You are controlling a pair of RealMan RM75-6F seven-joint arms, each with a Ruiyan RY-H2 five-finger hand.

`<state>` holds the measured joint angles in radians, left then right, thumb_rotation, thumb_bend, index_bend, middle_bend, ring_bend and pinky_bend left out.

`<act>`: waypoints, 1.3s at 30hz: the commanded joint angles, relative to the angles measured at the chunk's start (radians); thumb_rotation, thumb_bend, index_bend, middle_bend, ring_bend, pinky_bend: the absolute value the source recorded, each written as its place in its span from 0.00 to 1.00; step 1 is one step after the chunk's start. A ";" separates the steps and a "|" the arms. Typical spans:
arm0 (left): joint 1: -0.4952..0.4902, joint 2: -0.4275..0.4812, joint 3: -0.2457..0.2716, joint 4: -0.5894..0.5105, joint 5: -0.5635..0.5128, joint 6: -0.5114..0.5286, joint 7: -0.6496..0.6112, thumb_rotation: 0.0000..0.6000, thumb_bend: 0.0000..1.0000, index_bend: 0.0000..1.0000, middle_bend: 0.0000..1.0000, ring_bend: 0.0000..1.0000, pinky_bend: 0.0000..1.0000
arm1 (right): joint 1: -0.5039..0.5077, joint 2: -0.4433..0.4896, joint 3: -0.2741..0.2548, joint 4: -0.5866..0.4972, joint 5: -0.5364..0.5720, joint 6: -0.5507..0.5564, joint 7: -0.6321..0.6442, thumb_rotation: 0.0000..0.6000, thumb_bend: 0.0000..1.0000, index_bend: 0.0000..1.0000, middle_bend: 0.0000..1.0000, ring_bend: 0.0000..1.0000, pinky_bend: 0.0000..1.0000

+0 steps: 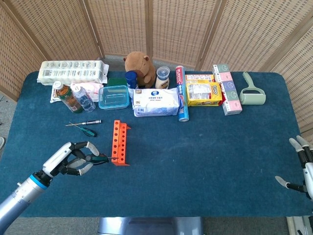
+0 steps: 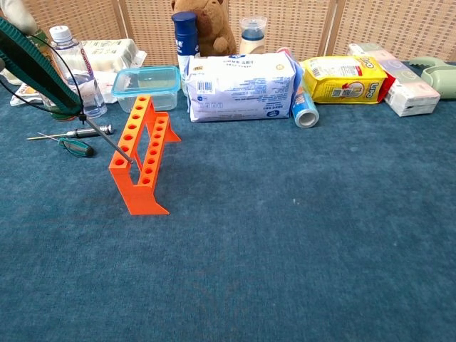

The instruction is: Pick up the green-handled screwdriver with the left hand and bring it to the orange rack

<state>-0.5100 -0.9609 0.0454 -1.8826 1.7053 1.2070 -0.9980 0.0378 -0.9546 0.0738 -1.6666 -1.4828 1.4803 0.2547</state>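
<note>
Two views to go on. From the head camera, the left hand (image 1: 73, 162) grips the green-handled screwdriver (image 1: 99, 159), tip at the orange rack (image 1: 120, 142) just beside it; right hand (image 1: 302, 169) hangs released, fingers spread. Chest camera: screwdriver shaft (image 2: 107, 137) meets the rack's near end hole.

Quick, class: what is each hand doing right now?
Left hand: holding the green-handled screwdriver.
Right hand: open, holding nothing.
</note>
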 commanded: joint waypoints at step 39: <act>0.011 0.035 0.023 -0.005 0.032 0.043 -0.034 1.00 0.42 0.56 1.00 0.96 0.95 | 0.001 -0.001 0.000 -0.004 -0.001 0.000 -0.005 1.00 0.03 0.06 0.00 0.00 0.00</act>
<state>-0.4987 -0.9254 0.0685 -1.8884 1.7390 1.2513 -1.0329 0.0385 -0.9551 0.0737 -1.6709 -1.4833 1.4807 0.2503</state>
